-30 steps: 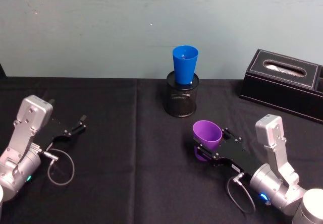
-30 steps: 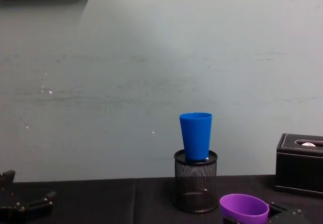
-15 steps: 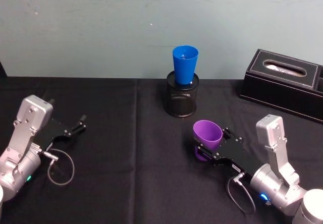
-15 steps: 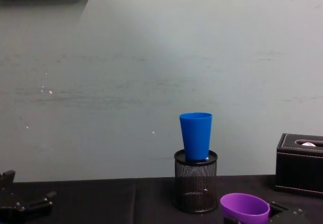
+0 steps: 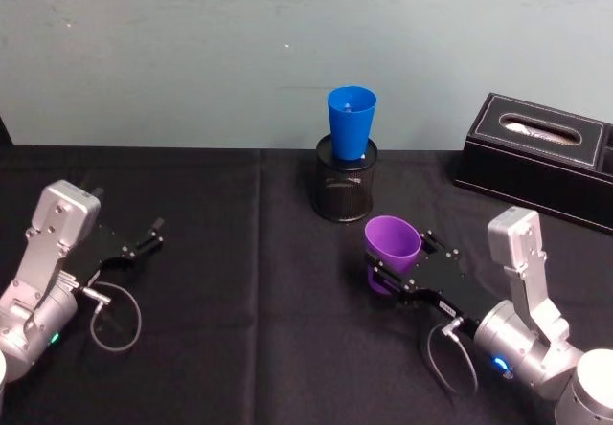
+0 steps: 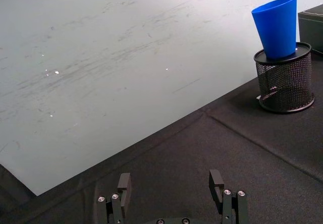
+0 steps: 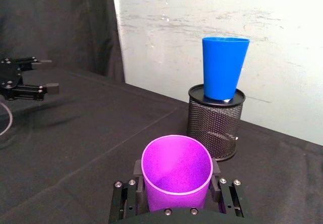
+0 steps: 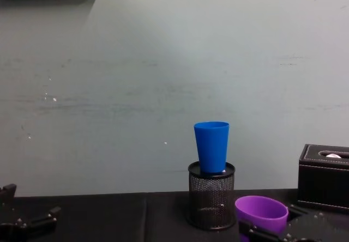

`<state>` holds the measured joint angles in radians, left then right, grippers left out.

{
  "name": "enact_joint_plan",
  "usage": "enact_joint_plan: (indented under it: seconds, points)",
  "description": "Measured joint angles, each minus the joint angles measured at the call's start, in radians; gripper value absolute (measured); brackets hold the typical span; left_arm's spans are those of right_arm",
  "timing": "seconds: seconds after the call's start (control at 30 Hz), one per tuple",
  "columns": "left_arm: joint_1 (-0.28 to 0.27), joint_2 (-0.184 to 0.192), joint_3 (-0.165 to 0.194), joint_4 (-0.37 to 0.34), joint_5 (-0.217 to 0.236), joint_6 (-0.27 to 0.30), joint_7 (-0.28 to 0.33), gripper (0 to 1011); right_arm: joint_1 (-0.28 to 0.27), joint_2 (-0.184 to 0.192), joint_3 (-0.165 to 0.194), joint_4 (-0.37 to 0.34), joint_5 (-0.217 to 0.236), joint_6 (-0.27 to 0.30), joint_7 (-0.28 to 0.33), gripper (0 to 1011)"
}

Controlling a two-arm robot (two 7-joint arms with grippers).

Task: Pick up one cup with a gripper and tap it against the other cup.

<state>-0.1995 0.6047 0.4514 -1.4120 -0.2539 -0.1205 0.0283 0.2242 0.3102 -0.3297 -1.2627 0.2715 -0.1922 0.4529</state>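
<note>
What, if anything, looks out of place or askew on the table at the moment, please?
The blue cup is perched on top of the black mesh holder instead of standing on the table. The purple cup leans, clamped in the right gripper. The left gripper rests open at the left. Nothing looks spilled or damaged.

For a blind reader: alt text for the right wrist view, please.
The right gripper holds a purple cup. Beyond it, a blue cup stands on a mesh holder on the table; the left gripper sits farther off.
</note>
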Motion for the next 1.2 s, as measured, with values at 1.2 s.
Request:
enact_joint_plan:
  seconds: [1.2]
  points:
    - [0.000,0.000,0.000,0.000,0.000,0.000,0.000,1011,0.024,-0.001,0.040,-0.163,0.061,0.056,-0.040,732]
